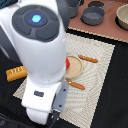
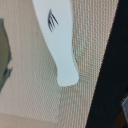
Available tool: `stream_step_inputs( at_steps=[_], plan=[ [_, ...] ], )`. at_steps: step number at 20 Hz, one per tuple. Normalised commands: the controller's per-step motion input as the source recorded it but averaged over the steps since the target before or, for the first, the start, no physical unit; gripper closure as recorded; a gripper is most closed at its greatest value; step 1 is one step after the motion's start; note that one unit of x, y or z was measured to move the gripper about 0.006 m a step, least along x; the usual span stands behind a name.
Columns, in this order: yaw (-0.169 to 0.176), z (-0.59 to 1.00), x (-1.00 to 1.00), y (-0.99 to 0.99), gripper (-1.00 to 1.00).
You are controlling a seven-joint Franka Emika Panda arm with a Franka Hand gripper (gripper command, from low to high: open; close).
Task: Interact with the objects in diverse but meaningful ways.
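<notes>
Arm (image 1: 42, 60) fills exterior view, gripper hidden so its opening cannot be told, white fish (image 2: 60, 42) flat on woven placemat (image 2: 30, 95) under wrist camera, bread loaf (image 1: 16, 73) on dark table at exterior view's left, tomato (image 1: 67, 63) touching tan plate (image 1: 75, 67)

The exterior view looks down from high behind the arm (image 1: 42, 60) onto the woven mat (image 1: 97, 60); the wrist view hovers close above that mat (image 2: 35, 75).

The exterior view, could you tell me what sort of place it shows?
Probably a toy kitchen table setup: a woven placemat with a tan plate, grey pots behind, and a toy bread loaf.
</notes>
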Motion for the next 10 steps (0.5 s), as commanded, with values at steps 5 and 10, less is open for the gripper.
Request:
stream_step_inputs(
  at_steps=[5, 10],
  plan=[
    [-0.044, 0.47, 0.04, 0.93, -1.00],
    [-0.180, -0.01, -0.07, 0.75, -1.00]
  ],
)
